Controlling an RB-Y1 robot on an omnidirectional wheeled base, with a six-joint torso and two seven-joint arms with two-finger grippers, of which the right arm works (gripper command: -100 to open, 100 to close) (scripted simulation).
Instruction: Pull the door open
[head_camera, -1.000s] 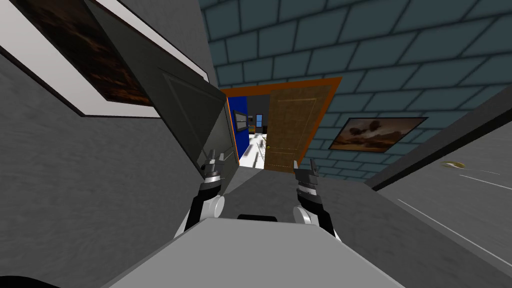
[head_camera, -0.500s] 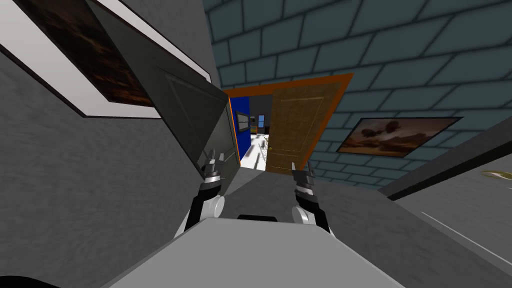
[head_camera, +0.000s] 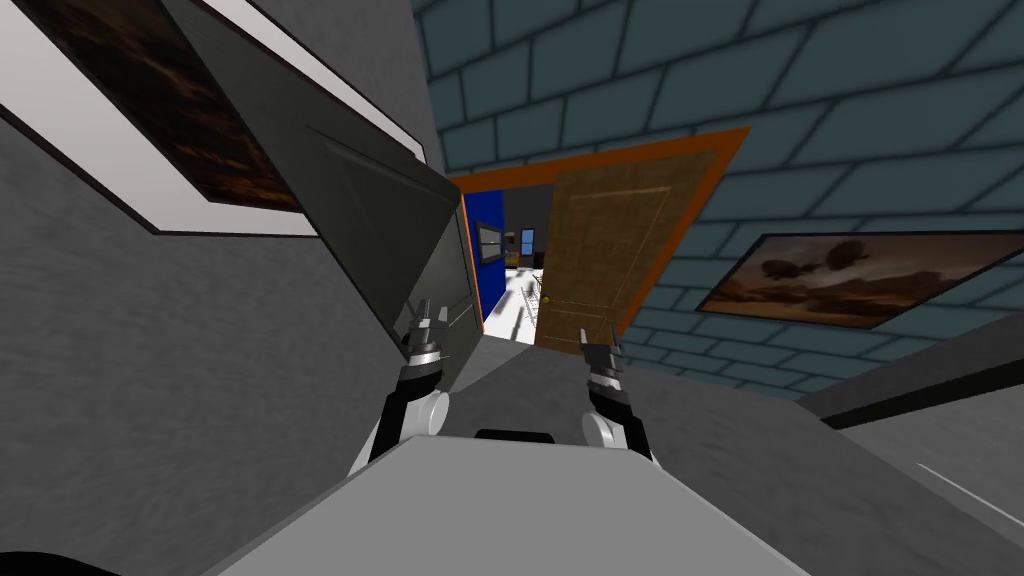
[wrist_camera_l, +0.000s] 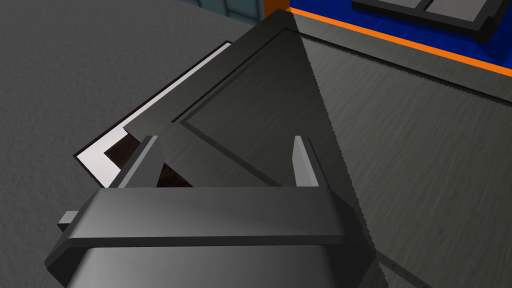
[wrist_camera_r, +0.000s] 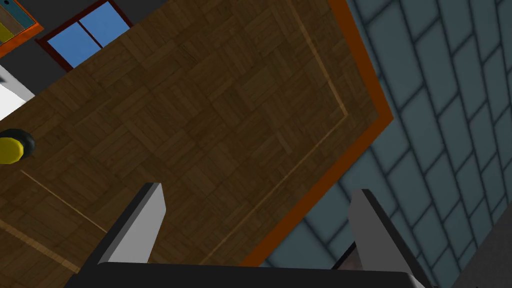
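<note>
Our right gripper (head_camera: 601, 346), released, faces the wooden door (head_camera: 600, 250) to reach its knob (wrist_camera_r: 12, 146); left gripper (head_camera: 430, 313), also released, idles by the dark door (head_camera: 400, 230).

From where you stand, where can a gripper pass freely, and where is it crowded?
Free: the grey floor between the left gripper and the right gripper, and the doorway gap between the dark grey panelled door and the brown wooden door. Crowded: the left gripper's side, close beside the dark door.
</note>
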